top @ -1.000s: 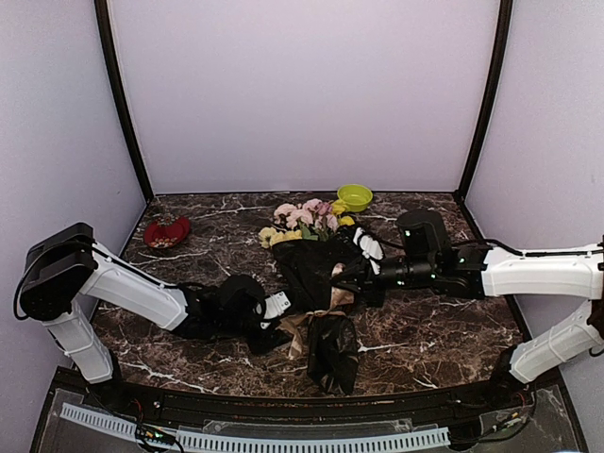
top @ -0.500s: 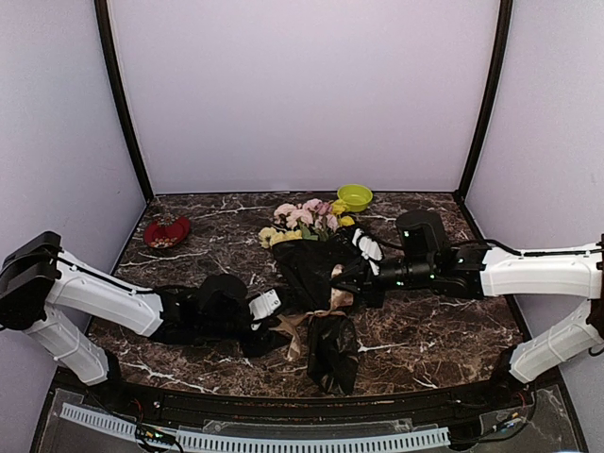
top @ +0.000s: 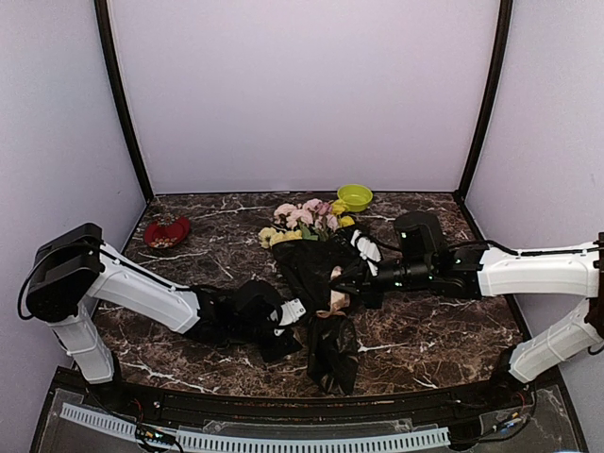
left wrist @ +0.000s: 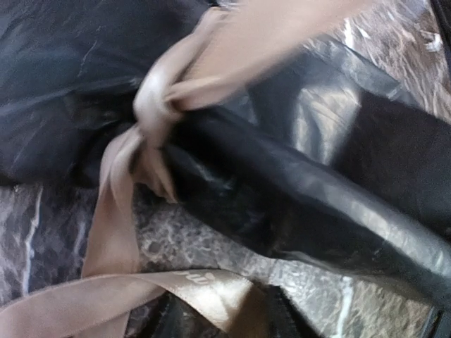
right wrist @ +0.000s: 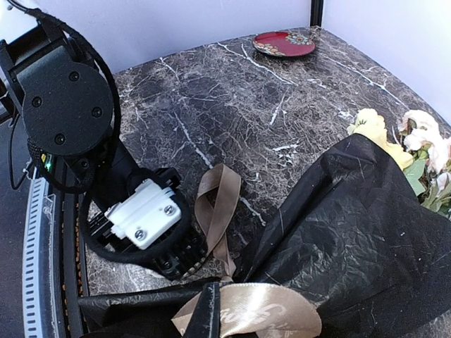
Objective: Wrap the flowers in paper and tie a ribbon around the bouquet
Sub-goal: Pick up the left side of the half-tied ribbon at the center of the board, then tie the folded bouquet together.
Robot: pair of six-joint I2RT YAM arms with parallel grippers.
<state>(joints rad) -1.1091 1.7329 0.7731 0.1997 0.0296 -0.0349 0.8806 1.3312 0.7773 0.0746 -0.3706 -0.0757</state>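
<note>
The beige ribbon looks only loosely knotted around the narrow waist of the bouquet, so an uneven pull could slide the knot down the glossy black paper or drag the whole bundle across the table. Your right gripper is pinched closed on one ribbon end at the right of that waist. The left gripper sits just left of the knot beside a slack loop, and its blurred wrist view hides the fingers, so you cannot tell whether it grips anything
</note>
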